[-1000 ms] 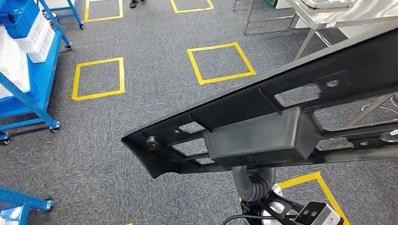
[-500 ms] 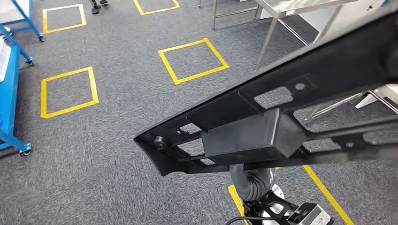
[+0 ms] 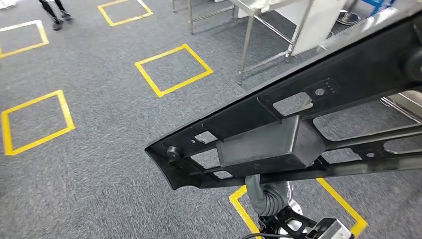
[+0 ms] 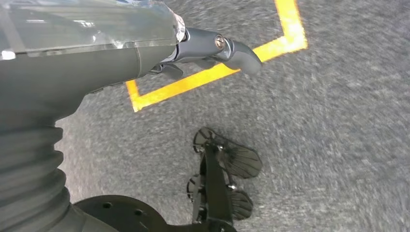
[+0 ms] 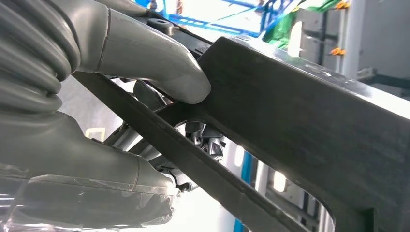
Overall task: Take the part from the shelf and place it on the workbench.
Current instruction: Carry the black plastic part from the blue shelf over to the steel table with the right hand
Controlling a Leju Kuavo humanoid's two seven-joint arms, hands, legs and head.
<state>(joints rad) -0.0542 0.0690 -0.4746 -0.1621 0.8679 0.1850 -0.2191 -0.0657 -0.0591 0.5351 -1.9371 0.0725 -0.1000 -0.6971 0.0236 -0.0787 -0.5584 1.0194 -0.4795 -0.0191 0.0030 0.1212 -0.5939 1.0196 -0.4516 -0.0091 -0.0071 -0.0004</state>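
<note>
The grey carpeted floor (image 3: 99,164) bears yellow taped squares (image 3: 173,69). Steel-legged workbenches (image 3: 249,30) stand at the far side, their tabletops cut off by the frame's edge. A long black plastic moulded part with cut-out windows (image 3: 308,124) hangs tilted above the floor, across the head view. The right hand (image 5: 145,63) grips it, its thick grey thumb pressed on a rib of the part. The left hand (image 4: 212,48) holds nothing, its fingers stretched open above the carpet.

Grey carpet floor (image 3: 99,164) (yellow tape squares (image 3: 173,69)) carries steel tables (image 3: 259,15).
</note>
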